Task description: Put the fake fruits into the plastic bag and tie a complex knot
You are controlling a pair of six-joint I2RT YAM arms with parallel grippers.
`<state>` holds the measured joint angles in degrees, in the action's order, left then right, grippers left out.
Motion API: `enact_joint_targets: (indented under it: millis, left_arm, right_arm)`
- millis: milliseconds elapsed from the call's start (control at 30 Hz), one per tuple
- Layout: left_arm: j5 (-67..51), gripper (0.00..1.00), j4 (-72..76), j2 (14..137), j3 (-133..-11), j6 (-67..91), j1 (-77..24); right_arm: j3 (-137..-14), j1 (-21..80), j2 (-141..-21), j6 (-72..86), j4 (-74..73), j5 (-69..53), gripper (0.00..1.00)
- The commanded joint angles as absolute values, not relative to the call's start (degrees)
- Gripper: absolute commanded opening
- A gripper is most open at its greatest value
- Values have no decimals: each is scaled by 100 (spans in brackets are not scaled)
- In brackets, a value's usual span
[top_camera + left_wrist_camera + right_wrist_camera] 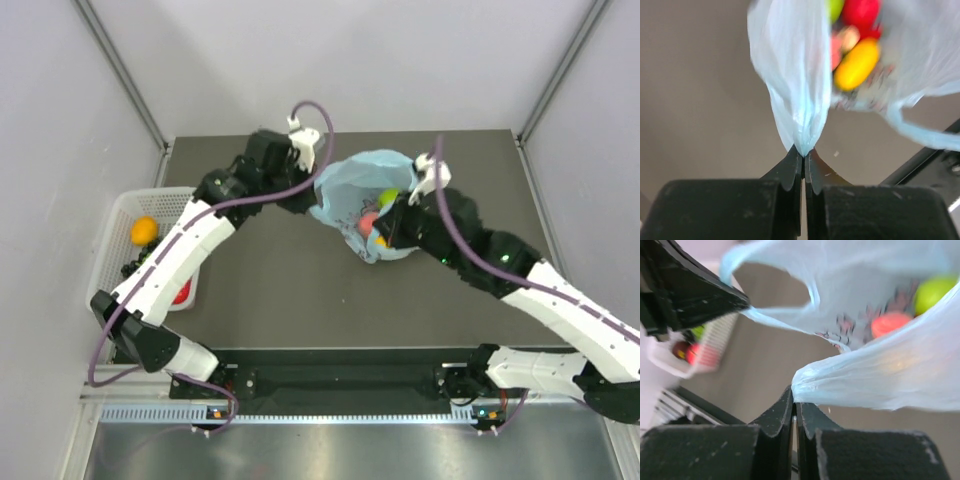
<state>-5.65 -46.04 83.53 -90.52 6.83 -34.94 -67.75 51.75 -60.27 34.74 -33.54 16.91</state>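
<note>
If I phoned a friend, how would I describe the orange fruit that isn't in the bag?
Find the white mesh basket at the dark table's left edge. The orange fruit sits toward its far end. Only it is orange: its neighbours, a red fruit and dark pieces, lie toward its near end.

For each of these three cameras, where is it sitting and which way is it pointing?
Top external: above and behind the arms, looking down on the table; both arms show, bases nearest.
Left wrist: on the left arm, looking along the left fingers, shut on the plastic bag.
Right wrist: on the right arm, looking along the right fingers, also shut on the bag, white basket beyond.
Shared: both wrist views show the fake fruits inside the bag.
</note>
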Motion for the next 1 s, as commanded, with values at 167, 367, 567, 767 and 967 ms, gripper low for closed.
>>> enact_joint_targets:
  millis: [167, 367, 567, 767, 967]
  left_arm:
    - [-984, 0, -6072, 9061, -12222, 1116, -3454]
    - [-1686, 0, -6136, 9361, -13589, 1564, -2849]
    - [-1969, 0, -5652, 8746, -12221, 1679, -2479]
    - [-2302, 0, -5046, 7920, -10279, 1687, -2399]
    - [-2935, 0, -4676, 7436, -9528, 1723, -2391]
  right_arm:
    - [-9593, 4344, -6467, 2462, -4341, 1496, 0]
    - [-10844, 3219, -6952, 2311, -4649, 215, 0]
    - [-10013, 2830, -6725, 2417, -4326, -623, 0]
    - [-7860, 2821, -5881, 2654, -3446, -1308, 0]
    - [-6944, 2821, -5432, 2452, -2769, -2002, 0]
